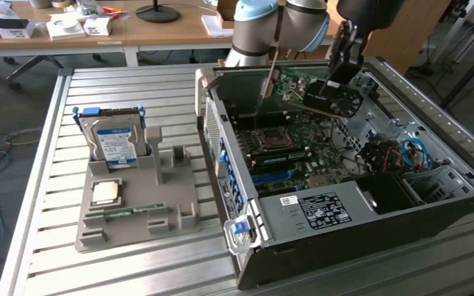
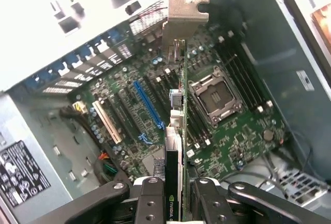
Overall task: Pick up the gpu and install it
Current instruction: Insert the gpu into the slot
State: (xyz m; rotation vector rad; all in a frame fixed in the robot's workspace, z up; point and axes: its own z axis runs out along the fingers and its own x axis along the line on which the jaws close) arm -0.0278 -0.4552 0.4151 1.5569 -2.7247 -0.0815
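Metal bracket (image 2: 183, 12) on the gpu (image 2: 177, 131) your gripper (image 2: 177, 198) clamps could snag the case (image 2: 289, 69). It seems offset from the blue slot (image 2: 147, 102), so seating may fail.

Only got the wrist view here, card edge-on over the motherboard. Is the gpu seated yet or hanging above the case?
Observer: Not seated; the jaws hold the gpu tilted, up near the rim of the open case.
Operator: Anything outside the case?
Observer: A hard drive stands upright in a grey holder on the table, at the exterior view's left of the case.
Operator: Anything else in it?
Observer: A memory stick lies flat, nearer the camera than the drive.
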